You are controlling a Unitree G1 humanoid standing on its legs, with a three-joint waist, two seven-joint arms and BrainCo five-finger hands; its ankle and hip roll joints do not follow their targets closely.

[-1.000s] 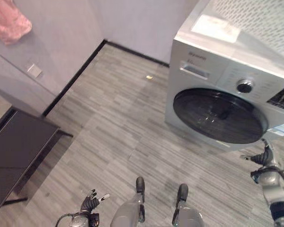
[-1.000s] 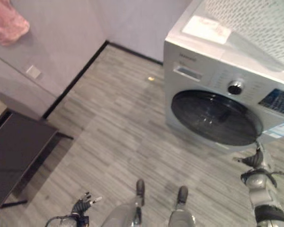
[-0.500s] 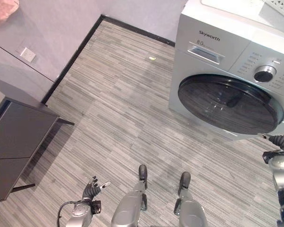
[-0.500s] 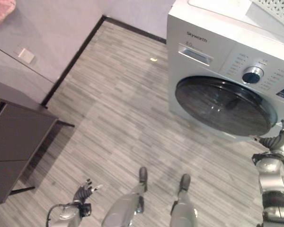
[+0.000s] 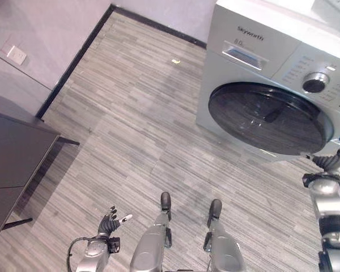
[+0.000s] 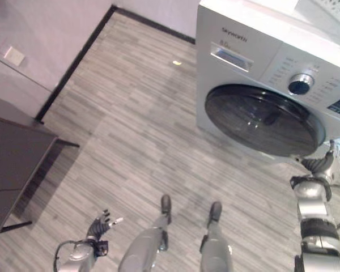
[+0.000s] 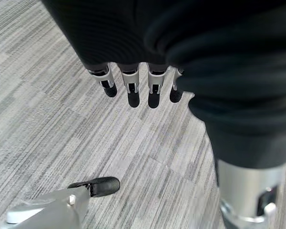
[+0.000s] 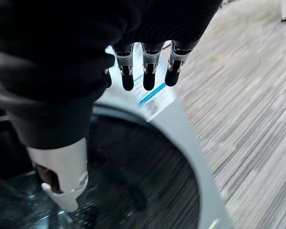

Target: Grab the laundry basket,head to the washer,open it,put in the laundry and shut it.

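The silver washer (image 5: 255, 51) stands at the right with its round dark door (image 5: 269, 119) shut. My right hand (image 5: 328, 164) hovers at the door's lower right rim, open; in the right wrist view its straight fingers (image 8: 148, 71) point past the dark glass (image 8: 133, 181) toward a white and blue label (image 8: 155, 100). My left hand (image 5: 109, 222) hangs low over the floor at the lower left, open and holding nothing, with its fingers (image 7: 133, 86) straight over the grey planks. A white perforated basket edge (image 6: 328, 8) lies on top of the washer.
A dark low table (image 5: 11, 164) stands at the left by the wall, which has a white socket (image 5: 16, 55). A small pale scrap (image 5: 175, 61) lies on the grey plank floor (image 5: 136, 130) near the black skirting.
The camera has tipped down and shifted, so the pink cloth at the upper left has left the picture. My right hand has stayed by the door's lower right rim. The left hand has hardly moved.
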